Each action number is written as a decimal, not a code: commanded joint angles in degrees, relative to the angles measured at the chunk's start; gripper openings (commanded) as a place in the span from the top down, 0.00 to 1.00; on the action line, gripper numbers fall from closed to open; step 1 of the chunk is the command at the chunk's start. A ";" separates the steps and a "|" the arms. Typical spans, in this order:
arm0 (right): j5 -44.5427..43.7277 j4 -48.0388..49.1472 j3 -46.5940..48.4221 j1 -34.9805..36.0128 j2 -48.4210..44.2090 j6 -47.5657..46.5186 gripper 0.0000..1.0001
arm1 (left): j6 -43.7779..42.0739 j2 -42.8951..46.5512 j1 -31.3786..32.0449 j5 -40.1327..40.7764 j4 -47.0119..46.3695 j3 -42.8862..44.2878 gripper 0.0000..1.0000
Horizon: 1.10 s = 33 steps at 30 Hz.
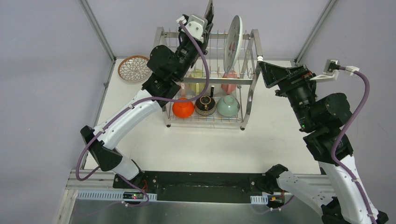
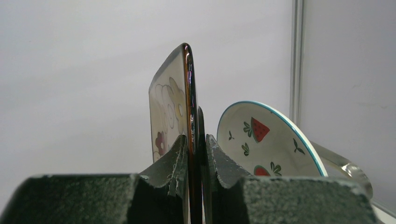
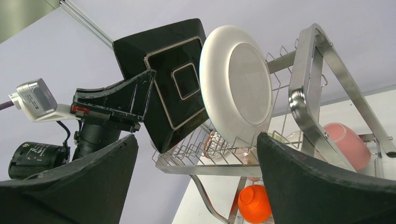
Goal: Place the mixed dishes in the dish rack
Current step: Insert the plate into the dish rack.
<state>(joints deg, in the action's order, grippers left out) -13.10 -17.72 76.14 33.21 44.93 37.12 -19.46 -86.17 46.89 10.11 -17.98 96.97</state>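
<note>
**Desk:** What's in the left gripper?

**Operator:** My left gripper (image 2: 196, 140) is clamped on the edge of the square floral plate (image 2: 169, 109). One finger presses the patterned face and the other the black back. The plate stands on edge, rising straight out of the jaws, high over the top tier of the dish rack (image 1: 255, 51). From the right wrist camera its lower corner dips to the upper wires. I cannot tell whether it sits in a slot.

**Desk:** And beside it?

**Operator:** Just to that gripper's right, the white strawberry plate (image 2: 261, 140) stands upright in the slotted upper level, its painted face towards the square plate. The two are close but apart.

**Desk:** Below?

**Operator:** Under the gripper, on the lower tier, there is a row of three: orange bowl (image 1: 183, 108), brown teapot (image 1: 205, 106) and mint bowl (image 1: 228, 106), left to right. A pink cup (image 1: 229, 86) sits behind the mint one.

**Desk:** Anything outside the rack?

**Operator:** The brown-rimmed petal-pattern plate (image 1: 134, 68) lies flat on the table (image 1: 210, 144), down and to the left of the gripper, well clear of the rack.

**Desk:** The other arm?

**Operator:** My right gripper (image 3: 197, 140) hangs off the rack's right end with its fingers spread wide, holding nothing and pointing at the two plates.
</note>
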 commanded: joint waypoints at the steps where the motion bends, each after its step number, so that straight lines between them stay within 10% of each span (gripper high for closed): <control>1: -0.90 0.49 0.32 0.18 -0.44 -1.11 0.00 | 0.66 0.75 0.38 -2.62 -15.16 8.71 1.00; 33: -2.06 -0.65 -1.00 0.19 -2.57 -2.09 0.00 | -12.13 -3.22 8.18 11.30 -30.59 0.08 1.00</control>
<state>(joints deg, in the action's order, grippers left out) -14.41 -18.85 75.33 33.21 42.72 35.99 -29.65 -96.05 54.78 22.48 -34.35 98.54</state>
